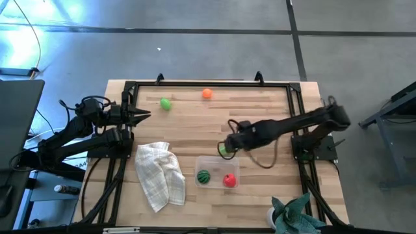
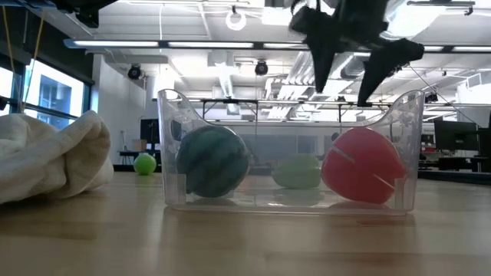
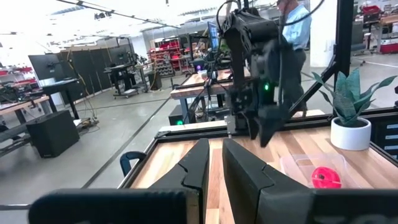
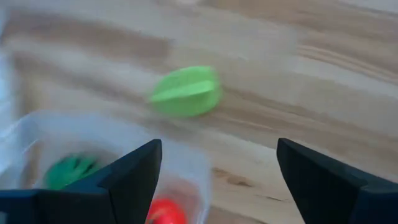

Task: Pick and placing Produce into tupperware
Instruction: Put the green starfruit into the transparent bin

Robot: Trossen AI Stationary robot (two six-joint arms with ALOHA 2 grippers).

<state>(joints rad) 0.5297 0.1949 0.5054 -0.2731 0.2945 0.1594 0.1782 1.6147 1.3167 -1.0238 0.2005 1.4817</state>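
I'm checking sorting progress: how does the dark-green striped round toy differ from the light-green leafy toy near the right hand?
The dark-green striped round toy lies inside the clear plastic container. The light-green leafy toy lies on the wooden table just outside it, beneath the open right hand. The first is a dark, striped ball; the second is pale and ridged. Both are small toy produce, and neither is gripped.

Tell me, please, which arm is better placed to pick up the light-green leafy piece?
The right. Its open hand hovers right over the leafy piece beside the container; the left hand waits at the table's left edge.
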